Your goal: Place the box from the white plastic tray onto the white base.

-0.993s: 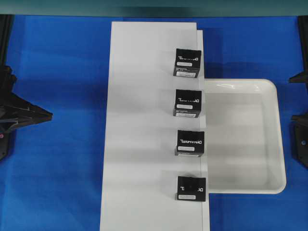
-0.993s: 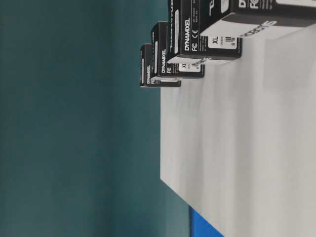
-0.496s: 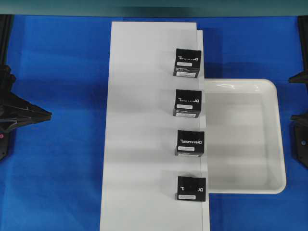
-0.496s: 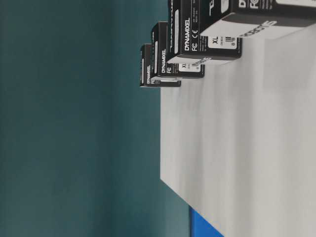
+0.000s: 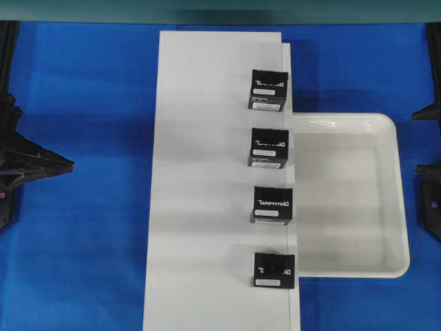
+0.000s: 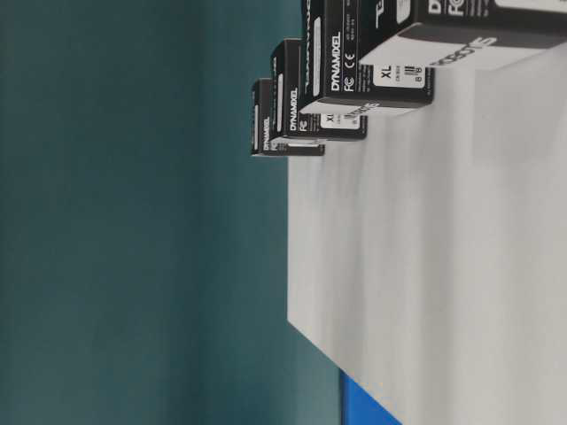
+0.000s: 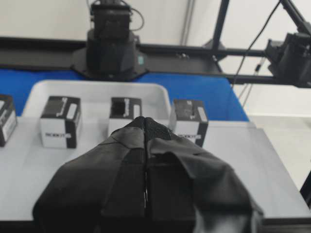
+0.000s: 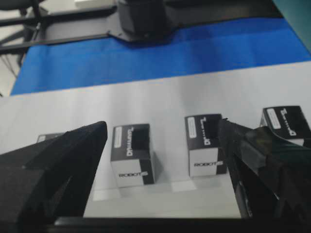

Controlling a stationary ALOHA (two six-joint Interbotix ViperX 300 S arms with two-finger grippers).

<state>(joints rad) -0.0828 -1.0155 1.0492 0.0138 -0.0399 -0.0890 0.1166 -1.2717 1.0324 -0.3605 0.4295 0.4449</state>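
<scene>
Box: I see the box (image 5: 273, 269) at the near end of the white base (image 5: 207, 207), last in a row with three lettered boxes (image 5: 268, 147).
Tray: the white tray (image 5: 393, 200) lies beside the base on the blue counter (image 5: 83, 241).
Left gripper (image 7: 146, 127): jaws pressed together, holding nothing.
Right gripper (image 8: 163, 141): jaws spread wide, gripping nothing.

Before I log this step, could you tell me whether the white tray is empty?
Empty: the white tray holds nothing; all four boxes sit on the white base.
</scene>
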